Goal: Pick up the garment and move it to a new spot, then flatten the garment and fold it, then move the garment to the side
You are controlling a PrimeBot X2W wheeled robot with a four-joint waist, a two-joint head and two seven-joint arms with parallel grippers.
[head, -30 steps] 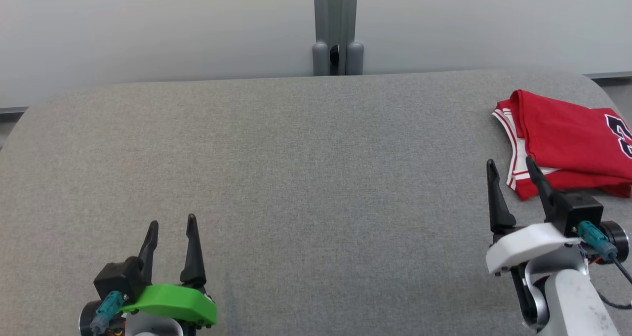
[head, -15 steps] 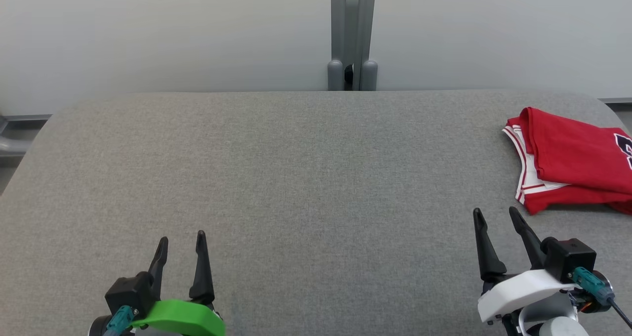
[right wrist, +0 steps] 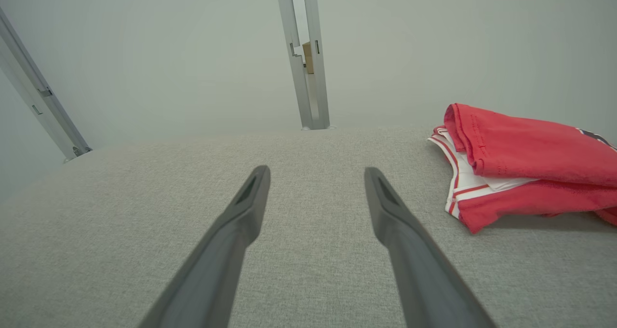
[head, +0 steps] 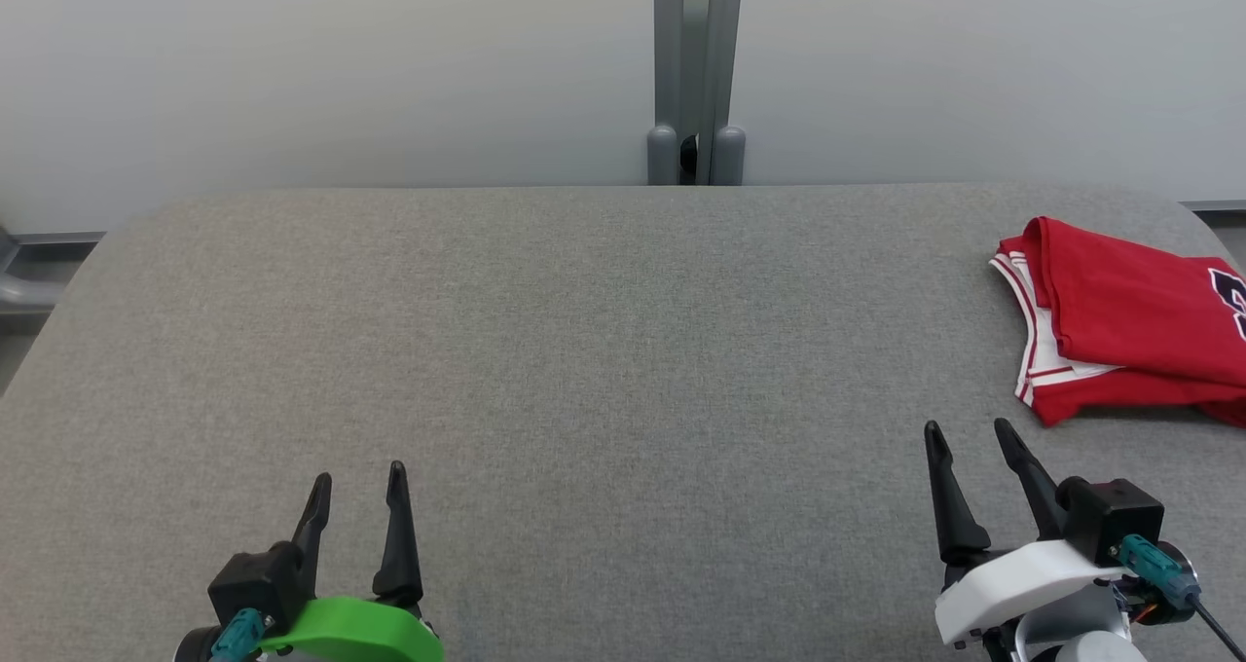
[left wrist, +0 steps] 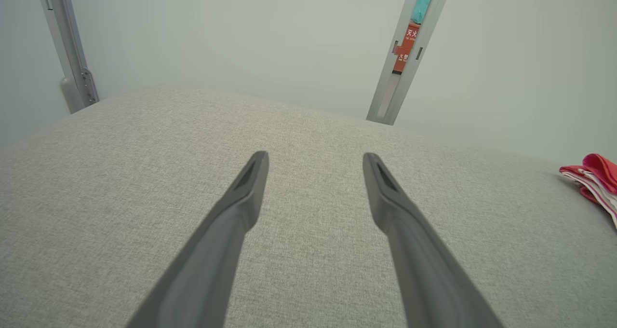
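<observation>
One red jersey (head: 1129, 321), numeral (head: 1232, 302) perhaps 2

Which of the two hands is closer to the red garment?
The right hand, with the white cover; the green-covered left hand sits far from the garment.

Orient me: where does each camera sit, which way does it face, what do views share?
Head view: on the head, looking forward and down at the table; open left tool lower left, open right tool lower right.
Left wrist view: on the left wrist, looking along its fingers across the table toward the wall.
Right wrist view: on the right wrist, along its fingers; red jersey close at right.
Shared: all three show the jersey and table.
</observation>
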